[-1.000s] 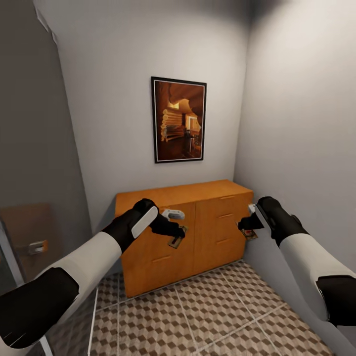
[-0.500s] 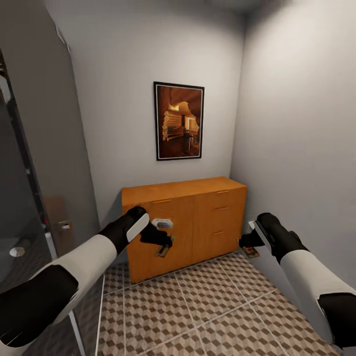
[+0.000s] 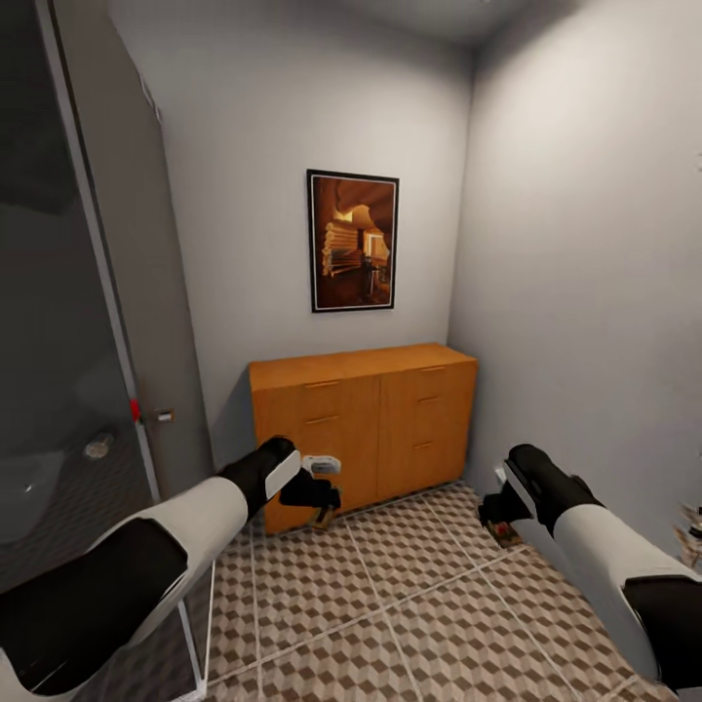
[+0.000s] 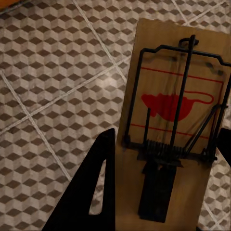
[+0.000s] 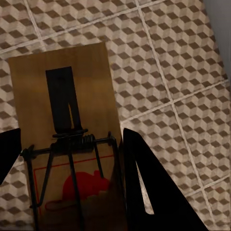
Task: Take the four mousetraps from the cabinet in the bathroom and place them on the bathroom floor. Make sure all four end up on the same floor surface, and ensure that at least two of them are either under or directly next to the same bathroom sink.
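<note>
The left end effector point(image 3: 320, 495) is closed on a mousetrap point(image 4: 173, 130), a small brown wooden plate with a red mouse shape and dark wire parts. Its black fingers point(image 4: 91, 192) sit on both sides of the plate. The right end effector point(image 3: 499, 519) is closed on another mousetrap point(image 5: 67, 144) the same way, with a black finger point(image 5: 154, 187) against its edge. Both traps hang above the bathroom floor point(image 3: 419, 614), which has brown, beige and white cube tiles. Both arms reach forward with bent elbows, the left point(image 3: 146, 556) across the front and the right point(image 3: 604, 546) near the side wall. Farther back, the orange-brown cabinet point(image 3: 366, 424) stands shut against the wall, under a framed picture point(image 3: 353, 241).
</note>
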Available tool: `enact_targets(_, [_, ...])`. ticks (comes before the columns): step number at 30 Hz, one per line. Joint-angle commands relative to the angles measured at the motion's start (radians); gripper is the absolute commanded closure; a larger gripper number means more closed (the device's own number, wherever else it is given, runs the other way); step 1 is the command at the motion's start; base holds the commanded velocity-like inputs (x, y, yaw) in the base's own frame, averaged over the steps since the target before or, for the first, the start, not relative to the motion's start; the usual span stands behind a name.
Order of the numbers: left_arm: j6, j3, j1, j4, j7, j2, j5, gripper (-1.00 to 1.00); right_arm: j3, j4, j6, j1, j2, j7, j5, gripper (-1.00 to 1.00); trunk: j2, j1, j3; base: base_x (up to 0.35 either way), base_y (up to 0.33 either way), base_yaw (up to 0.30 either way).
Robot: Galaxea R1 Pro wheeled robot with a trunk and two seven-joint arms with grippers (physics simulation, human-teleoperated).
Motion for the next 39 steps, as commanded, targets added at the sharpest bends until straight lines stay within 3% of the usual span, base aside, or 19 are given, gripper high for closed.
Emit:
enact_targets(1, [-0.014, -0.006, -0.001, 0.005, 0.005, -0.001, 0.005, 1.00, 0.006, 0.006, 0.004, -0.001, -0.001, 0.008, 0.004, 1.00, -0.001, -0.001, -0.001, -0.346, 0.000, 0.000])
enact_targets(4, [-0.134, -0.006, 0.008, 0.027, 0.006, -0.002, 0.002, 1.00, 0.006, 0.074, -0.006, -0.001, 0.001, 0.008, 0.004, 1.00, -0.001, -0.001, -0.001, -0.346, 0.000, 0.000])
enact_targets(6, [-0.210, -0.006, 0.036, 0.042, 0.007, -0.002, 0.002, 1.00, 0.006, 0.126, -0.054, -0.001, 0.003, 0.008, 0.004, 1.00, -0.001, -0.001, -0.001, -0.346, 0.000, 0.000])
enact_targets(8, [-0.308, -0.006, 0.088, 0.069, 0.007, -0.001, 0.001, 1.00, 0.006, 0.217, -0.137, -0.001, 0.005, 0.008, 0.004, 1.00, -0.001, -0.001, -0.001, -0.346, 0.000, 0.000])
enact_targets(13, [-0.431, -0.006, 0.170, 0.137, 0.008, 0.005, 0.002, 1.00, 0.005, 0.406, -0.348, -0.002, 0.008, 0.010, 0.001, 1.00, -0.001, -0.001, -0.001, -0.346, 0.000, 0.000])
enact_targets(17, [-0.529, -0.006, 0.247, 0.168, 0.009, 0.016, 0.003, 1.00, 0.006, 0.450, -0.485, 0.005, 0.011, 0.008, 0.002, 1.00, -0.001, -0.001, -0.001, -0.330, 0.000, 0.000])
enact_targets(21, [-0.673, -0.005, 0.348, 0.179, 0.009, 0.022, 0.006, 1.00, 0.005, 0.462, -0.574, 0.101, 0.012, 0.008, 0.004, 1.00, -0.001, -0.001, -0.001, -0.135, 0.000, 0.009])
enact_targets(26, [-0.736, -0.004, 0.414, 0.184, 0.010, 0.033, 0.015, 1.00, 0.005, 0.465, -0.641, 0.208, 0.012, 0.008, 0.000, 1.00, -0.001, -0.001, -0.001, -0.030, 0.000, 0.182])
enact_targets(32, [-0.751, 0.000, 0.489, 0.186, 0.010, 0.051, 0.023, 1.00, 0.004, 0.466, -0.667, 0.235, 0.014, 0.014, -0.008, 1.00, -0.001, -0.001, -0.001, -0.004, 0.000, 0.281])
enact_targets(36, [-0.768, 0.004, 0.523, 0.190, 0.010, 0.107, 0.042, 1.00, 0.003, 0.466, -0.691, 0.268, 0.016, 0.014, -0.010, 1.00, -0.001, -0.001, -0.001, 0.000, 0.000, 0.296])
enact_targets(39, [-0.775, 0.006, 0.562, 0.191, 0.010, 0.147, 0.088, 1.00, 0.003, 0.467, -0.733, 0.329, 0.016, 0.013, -0.011, 1.00, -0.001, -0.001, -0.001, 0.000, 0.000, 0.299])
